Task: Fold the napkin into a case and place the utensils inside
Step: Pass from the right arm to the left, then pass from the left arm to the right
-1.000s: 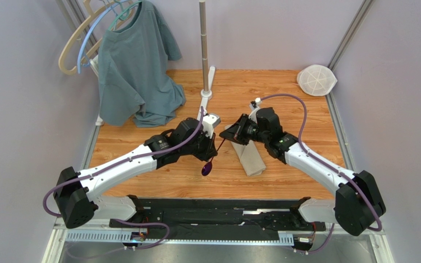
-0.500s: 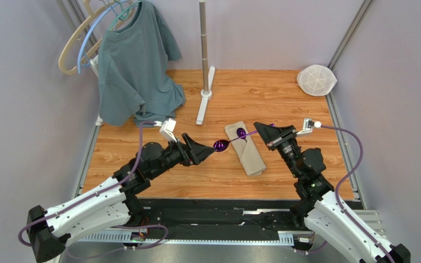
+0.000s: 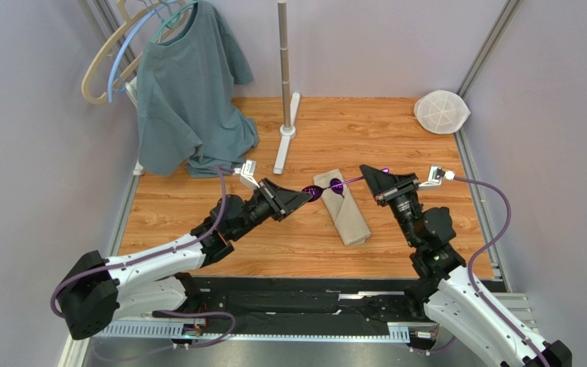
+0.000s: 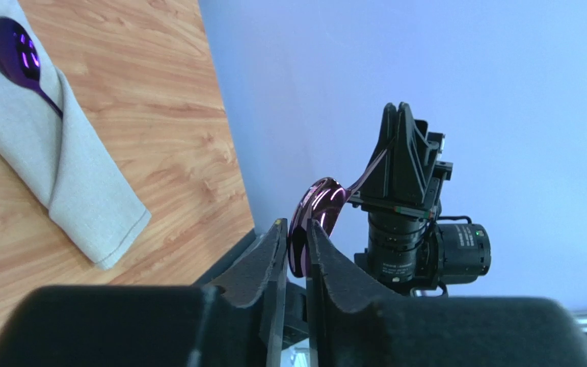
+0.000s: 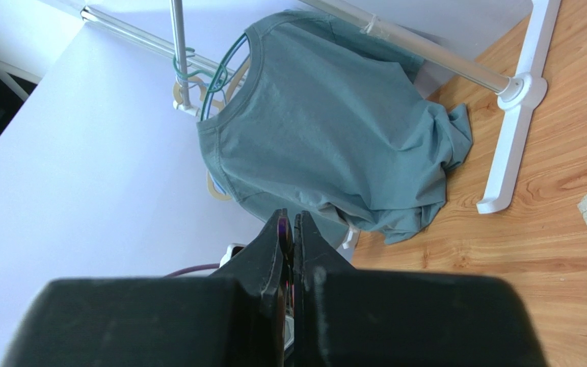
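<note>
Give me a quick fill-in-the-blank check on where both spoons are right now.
1. The left pincer grips the raised spoon by its ___.
2. The right pincer holds that same spoon by its ___.
3. With the other spoon tucked in the case, ___ spoon remains to insert.
Missing words: bowl; handle; one.

The spoons (image 3: 336, 184) are purple, the case (image 3: 348, 218) beige, the T-shirt (image 3: 185, 99) grey-green.
</note>
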